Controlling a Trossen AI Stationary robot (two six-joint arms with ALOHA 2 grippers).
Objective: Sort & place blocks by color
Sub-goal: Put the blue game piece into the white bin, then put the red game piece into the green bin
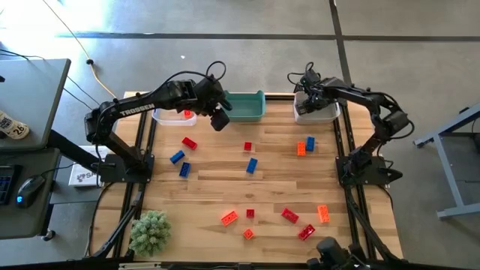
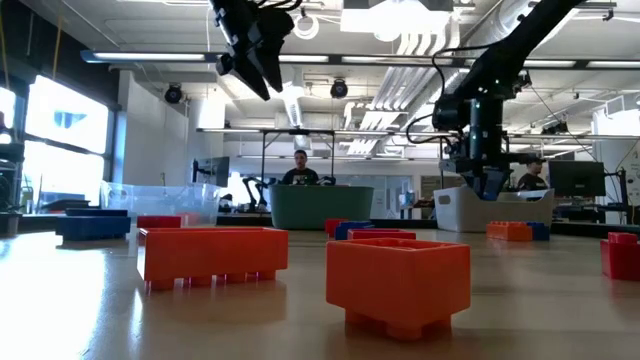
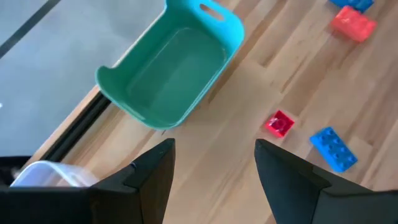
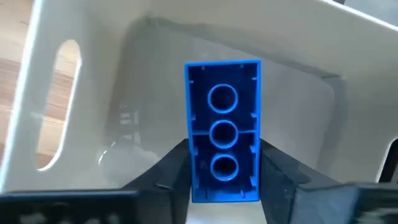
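Red, orange and blue blocks lie scattered on the wooden table (image 1: 217, 187), among them a red one (image 1: 189, 142), a blue one (image 1: 252, 165) and an orange one (image 1: 229, 218). My right gripper (image 4: 224, 155) hangs over the white bin (image 1: 324, 114) at the far right, shut on a blue brick (image 4: 222, 124). My left gripper (image 3: 214, 146) stands open and holds nothing, high above the table beside the teal bin (image 1: 246, 106). A clear bin (image 1: 169, 117) at the far left holds a red block (image 1: 187, 114). My right gripper pinches the blue brick by its two long sides (image 4: 194, 180), near one end, between the two fingers. The fingers point steeply down into the white bin and lie along the brick. The brick's hollow underside faces the wrist camera. Whether its far end touches the bin's floor I cannot tell.
A fuzzy green plant (image 1: 150, 231) sits at the table's near left corner. The three bins line the far edge. A keyboard and mouse stand on a desk left of the table. A person (image 2: 301, 170) shows in the room beyond.
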